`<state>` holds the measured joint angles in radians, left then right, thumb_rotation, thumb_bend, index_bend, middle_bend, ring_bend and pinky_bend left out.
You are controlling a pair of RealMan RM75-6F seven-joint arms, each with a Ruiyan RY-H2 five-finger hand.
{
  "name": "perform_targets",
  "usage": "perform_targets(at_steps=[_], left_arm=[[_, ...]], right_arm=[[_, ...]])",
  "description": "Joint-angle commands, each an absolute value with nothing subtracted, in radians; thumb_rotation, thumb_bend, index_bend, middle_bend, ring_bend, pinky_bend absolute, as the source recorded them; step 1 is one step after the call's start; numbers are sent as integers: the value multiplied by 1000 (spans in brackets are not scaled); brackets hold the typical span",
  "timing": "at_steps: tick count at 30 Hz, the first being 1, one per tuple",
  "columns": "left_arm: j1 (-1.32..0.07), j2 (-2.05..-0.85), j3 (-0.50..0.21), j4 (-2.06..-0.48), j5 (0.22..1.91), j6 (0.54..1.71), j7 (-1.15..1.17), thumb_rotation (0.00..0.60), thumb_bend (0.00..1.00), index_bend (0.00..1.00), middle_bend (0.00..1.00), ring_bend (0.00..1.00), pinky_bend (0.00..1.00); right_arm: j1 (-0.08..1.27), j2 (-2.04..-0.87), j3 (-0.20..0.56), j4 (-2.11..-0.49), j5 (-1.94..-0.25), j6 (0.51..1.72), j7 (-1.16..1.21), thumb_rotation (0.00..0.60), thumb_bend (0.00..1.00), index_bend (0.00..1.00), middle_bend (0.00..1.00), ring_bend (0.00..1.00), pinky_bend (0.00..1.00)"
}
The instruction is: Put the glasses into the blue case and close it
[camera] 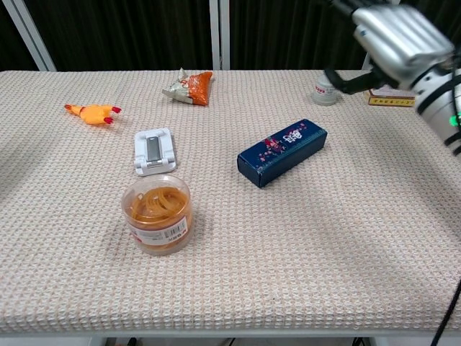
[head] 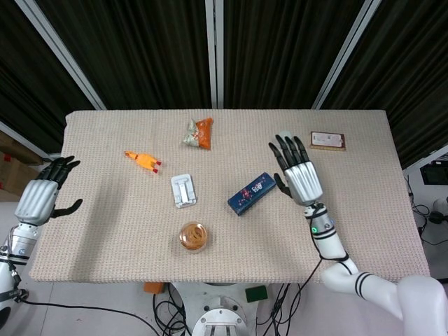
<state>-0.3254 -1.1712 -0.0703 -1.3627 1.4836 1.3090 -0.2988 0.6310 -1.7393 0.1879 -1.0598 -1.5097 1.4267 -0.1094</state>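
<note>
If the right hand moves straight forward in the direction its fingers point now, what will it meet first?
Probably the small grey jar. In the head view the right hand points its fingers toward the far table edge, and the jar sits just beyond the fingertips. The hand seems raised, so it might pass over it; depth is unclear.

Bare cloth rings the blue case (camera: 282, 152); tub (camera: 156, 214) stands nearest.

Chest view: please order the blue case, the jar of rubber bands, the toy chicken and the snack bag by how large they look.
1. blue case
2. jar of rubber bands, nearest the camera
3. snack bag and toy chicken look alike; both lie farther back.
</note>
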Motion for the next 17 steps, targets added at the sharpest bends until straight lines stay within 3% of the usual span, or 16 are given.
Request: perform_targets(at_steps=[1, 3, 7, 17], left_arm=[[-305, -1160, -69, -1393, 1491, 1345, -264, 600, 240, 115, 65, 34, 167], [-292, -1155, -67, -1409, 1494, 1367, -236, 600, 241, 111, 65, 34, 162], [-257, -1146, -62, -1442, 1497, 1423, -165, 600, 240, 110, 65, 34, 156], [-202, -1133, -55, -1472, 1484, 1483, -38, 561, 213, 108, 65, 33, 150]], right_arm=[[440, -1408, 137, -1419, -1457, 1507, -174, 600, 401, 0, 0, 0, 0], [389, -1306, 113, -1515, -1407, 1492, -227, 600, 343, 0, 0, 0, 0], [293, -1174, 73, -1640, -1314, 1484, -263, 600, 327, 0, 0, 0, 0], [184, -1163, 28, -1643, -1256, 1475, -217, 600, 327, 0, 0, 0, 0]])
